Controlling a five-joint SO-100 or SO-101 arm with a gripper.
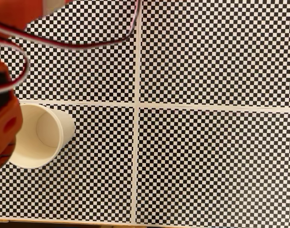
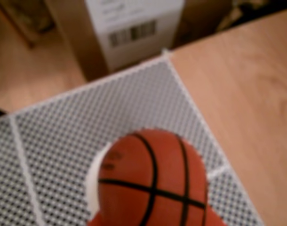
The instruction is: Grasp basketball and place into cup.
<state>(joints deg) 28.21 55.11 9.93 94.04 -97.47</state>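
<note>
Ball [image 2: 153, 181] up close in the wrist view, hanging over the cup's [image 1: 40, 135] rim on the checkered mat [image 1: 207, 156]. Pincer's grip is hidden; can't tell whether it pinches the ball. Cardboard box [image 2: 134, 28] stands beyond the tabletop [image 2: 247, 94].

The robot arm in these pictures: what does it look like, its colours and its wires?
In the fixed view the arm is a blurred orange shape at the left edge, with a black part. Thin red, white and black cables loop from it across the top. Its finer shape is too blurred to tell.

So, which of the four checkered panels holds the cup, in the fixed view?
The lower-left panel: the cup stands there; the other three carry no cup.
</note>
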